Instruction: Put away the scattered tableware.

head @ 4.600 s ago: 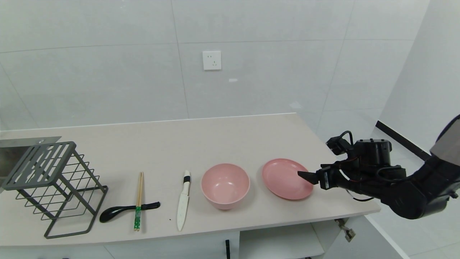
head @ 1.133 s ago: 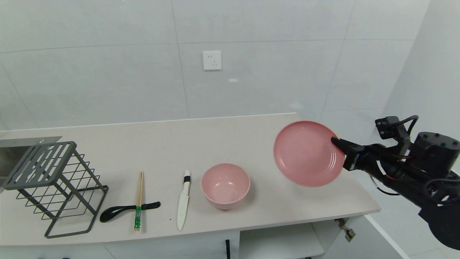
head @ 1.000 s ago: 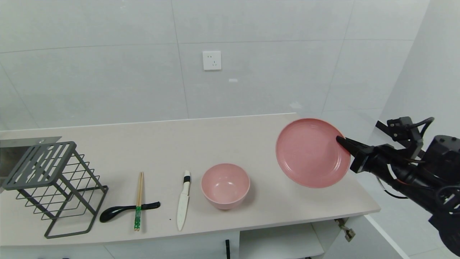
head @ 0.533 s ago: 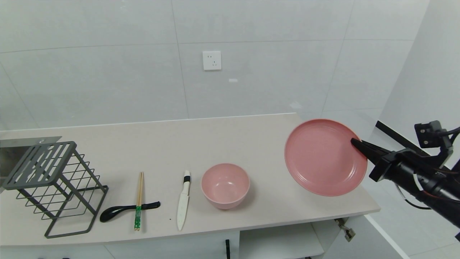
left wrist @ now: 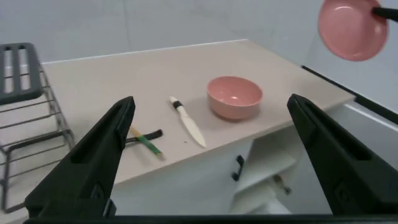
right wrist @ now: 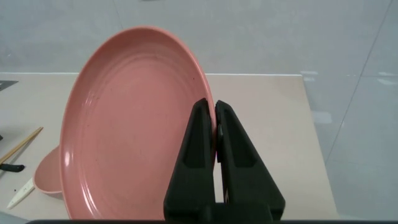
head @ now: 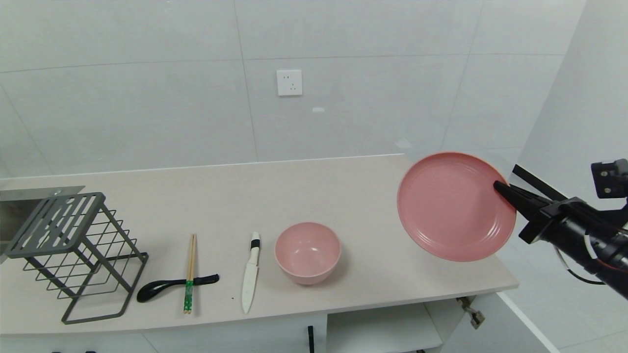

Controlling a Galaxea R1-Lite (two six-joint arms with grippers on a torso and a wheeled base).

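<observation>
My right gripper [head: 501, 190] is shut on the rim of a pink plate [head: 454, 206], which it holds tilted in the air above the counter's right end. The same plate [right wrist: 134, 121] shows in the right wrist view with the gripper [right wrist: 214, 127] pinching its edge. On the counter lie a pink bowl [head: 307, 252], a white knife [head: 250, 272], chopsticks [head: 189, 272] and a black spoon [head: 169, 286]. My left gripper [left wrist: 208, 118] hangs open in front of the counter, well short of the bowl [left wrist: 234, 97] and knife [left wrist: 188, 122].
A dark wire rack [head: 68, 252] stands at the counter's left end, beside a sink [head: 19, 206]. The beige counter [head: 294, 191] has bare room behind the tableware. A wall socket [head: 289, 82] sits on the tiled wall. An open cabinet shelf [head: 387, 328] lies below the counter's right end.
My right gripper has lifted the pink plate off the counter, tipped it towards upright and carried it up and to the right. Everything else stays put.
</observation>
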